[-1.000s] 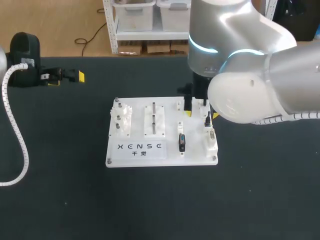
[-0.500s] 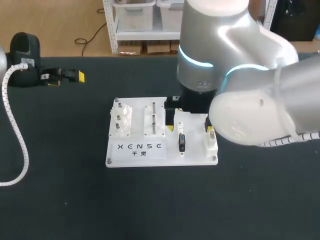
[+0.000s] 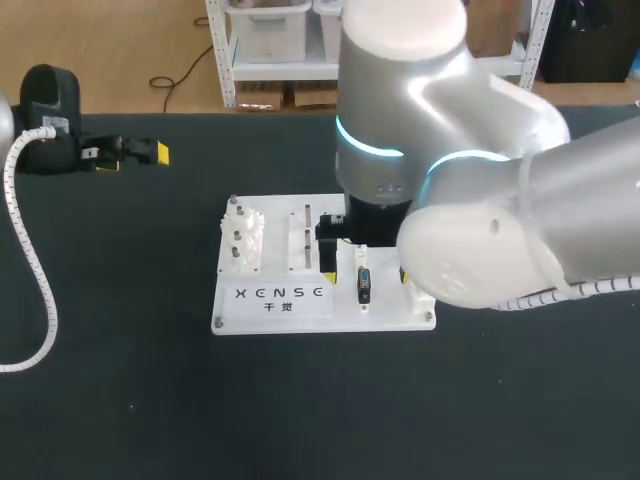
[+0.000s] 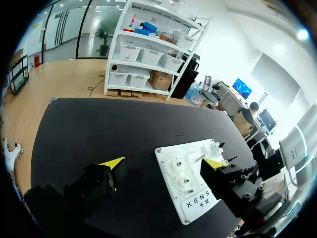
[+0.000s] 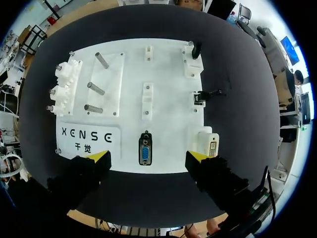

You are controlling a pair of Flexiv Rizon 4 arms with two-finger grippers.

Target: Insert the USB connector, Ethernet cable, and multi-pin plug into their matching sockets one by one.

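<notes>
White board mid-table, black mat wide all round; coiled white cable by L edge. R gripper over board's front, fingers spread wide, empty; blue multi-pin connector on board below, between them. L gripper parked far back-L, fingers apart, empty. Vs 1 s ago, R arm has slid from board's R side toward middle. Black lettering at board's front-L.

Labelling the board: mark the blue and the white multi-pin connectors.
blue multi-pin connector (image 5: 145,154), right wrist view, on its blue face.
white multi-pin connector (image 5: 211,147), right wrist view, on its pin face.
</notes>
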